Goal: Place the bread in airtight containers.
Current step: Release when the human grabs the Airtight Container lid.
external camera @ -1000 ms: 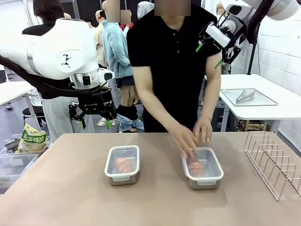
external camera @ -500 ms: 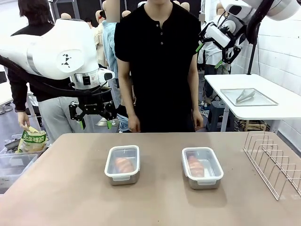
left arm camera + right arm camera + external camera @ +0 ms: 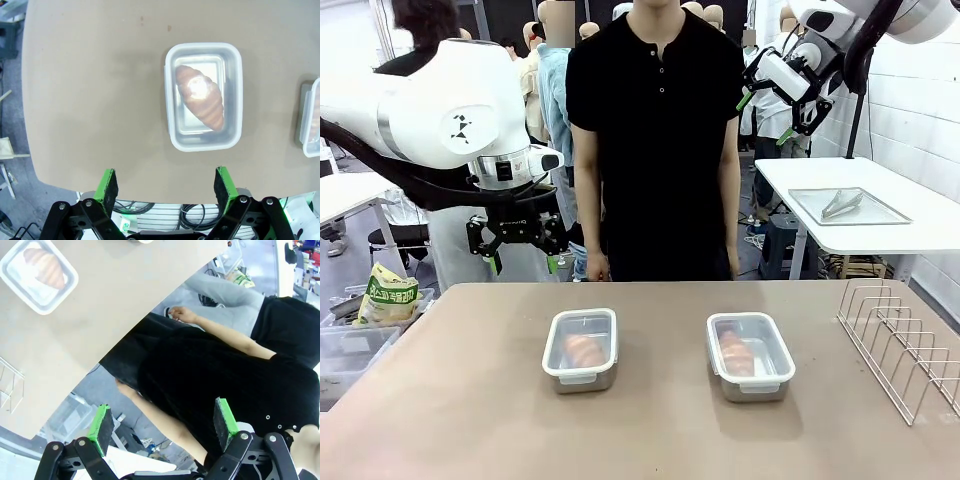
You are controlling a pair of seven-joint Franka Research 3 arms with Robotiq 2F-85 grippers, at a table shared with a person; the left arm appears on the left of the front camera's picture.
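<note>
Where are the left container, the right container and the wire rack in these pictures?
left container [image 3: 581,349], front view, middle of its clear lid.
right container [image 3: 750,356], front view, middle of its clear lid.
wire rack [image 3: 903,345], front view, on its metal bars at the table's right side.

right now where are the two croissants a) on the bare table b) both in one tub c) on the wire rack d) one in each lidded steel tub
d: one croissant lies in the left tub and the other croissant in the right tub, each under a clear lid.
</note>
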